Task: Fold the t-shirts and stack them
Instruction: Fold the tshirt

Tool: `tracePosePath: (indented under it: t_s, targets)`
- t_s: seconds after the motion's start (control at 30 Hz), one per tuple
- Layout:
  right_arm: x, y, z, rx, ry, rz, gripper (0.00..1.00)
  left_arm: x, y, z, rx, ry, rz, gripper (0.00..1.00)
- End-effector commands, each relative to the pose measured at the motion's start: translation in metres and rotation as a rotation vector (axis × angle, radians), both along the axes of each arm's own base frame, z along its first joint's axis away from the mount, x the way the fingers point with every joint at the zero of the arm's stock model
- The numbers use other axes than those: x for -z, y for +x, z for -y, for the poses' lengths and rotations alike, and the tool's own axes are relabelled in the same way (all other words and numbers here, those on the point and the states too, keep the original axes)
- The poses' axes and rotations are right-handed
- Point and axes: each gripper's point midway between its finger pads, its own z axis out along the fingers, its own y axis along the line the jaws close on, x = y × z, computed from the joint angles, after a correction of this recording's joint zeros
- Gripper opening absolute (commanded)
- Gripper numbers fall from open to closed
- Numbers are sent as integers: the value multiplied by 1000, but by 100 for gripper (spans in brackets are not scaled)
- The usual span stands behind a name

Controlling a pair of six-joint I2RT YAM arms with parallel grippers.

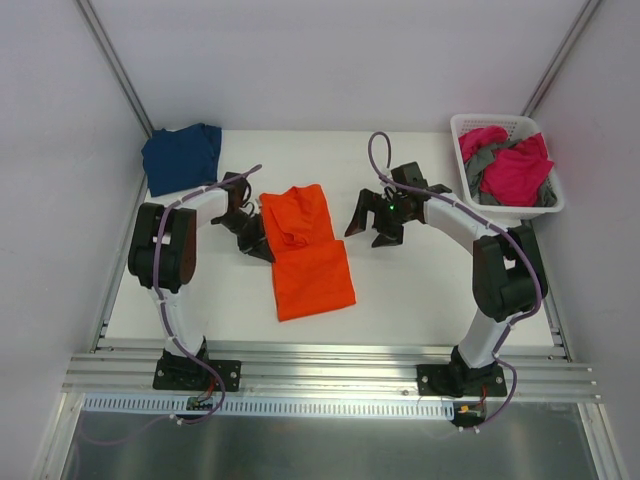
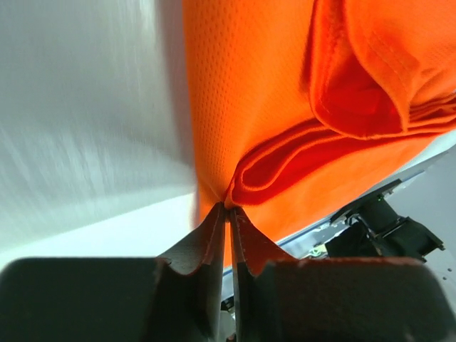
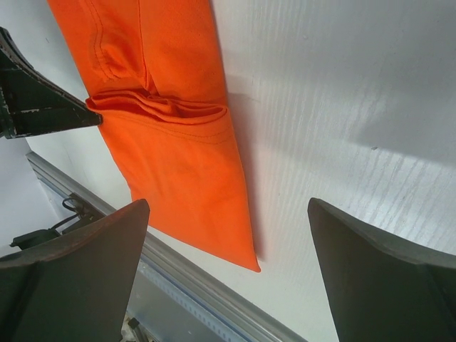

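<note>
A bright orange t-shirt (image 1: 308,252) lies partly folded in the middle of the white table. My left gripper (image 1: 262,243) is shut on its left edge; in the left wrist view the closed fingertips (image 2: 229,208) pinch a bunched fold of the orange cloth (image 2: 285,107). My right gripper (image 1: 372,222) is open and empty, just right of the shirt; its view shows the orange shirt (image 3: 178,142) flat on the table to its left. A navy blue t-shirt (image 1: 182,156) lies folded at the back left. Magenta pink (image 1: 515,172) and grey (image 1: 482,160) shirts fill the basket.
A white slotted plastic basket (image 1: 470,124) stands at the back right corner. A metal rail (image 1: 330,368) runs along the table's near edge, by the arm bases. White walls close in on both sides and the back.
</note>
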Motion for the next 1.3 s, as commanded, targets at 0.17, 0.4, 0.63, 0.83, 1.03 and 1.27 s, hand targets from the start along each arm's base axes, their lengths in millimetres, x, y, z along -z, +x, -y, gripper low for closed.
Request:
tracePosePath:
  t_s: [0.17,0.4,0.63,0.83,1.03,1.27]
  targets:
    - [-19,18,-9,13,42,46,99,-26,4,1,17,6,70,0]
    - [-19,17,-10,13,47,44,99,-28,7,-2,28,24,86,0]
    - [-18,14,-10,17,48,38,99,-26,-6,-21,8,104,68,0]
    - [-17,15,-10,18,48,40,99,-27,-7,-34,-3,175,78,0]
    - [-16,14,-14,15,54,34,99,-10,-24,-50,19,263,18,0]
    - [-23,40,-49,-19,119,45,98,-4,-19,-48,28,258,14,0]
